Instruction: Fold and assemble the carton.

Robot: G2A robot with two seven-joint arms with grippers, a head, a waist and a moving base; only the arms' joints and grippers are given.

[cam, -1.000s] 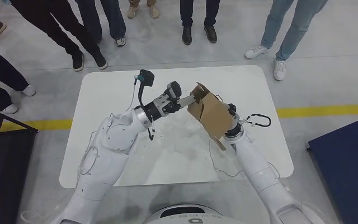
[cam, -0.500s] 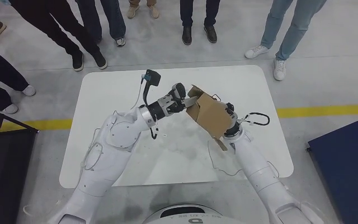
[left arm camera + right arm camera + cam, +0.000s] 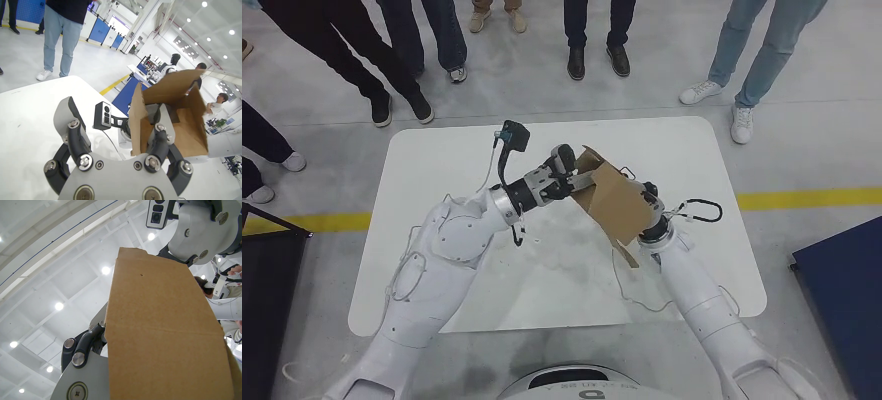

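A brown cardboard carton, partly opened, is held tilted above the middle of the white table. My right gripper is shut on its right side; in the right wrist view a carton panel covers most of the fingers. My left gripper is open at the carton's open left end. In the left wrist view one of its fingers is inside the carton, the other finger is outside, and an upright flap stands between them.
Several people stand on the floor beyond the table's far edge. A blue panel lies to the right of the table and a dark object to the left. Bare table surface lies in front of and left of the arms.
My left gripper has moved a little to the right, up to the carton's open end. The carton has shifted slightly toward it in the right gripper.
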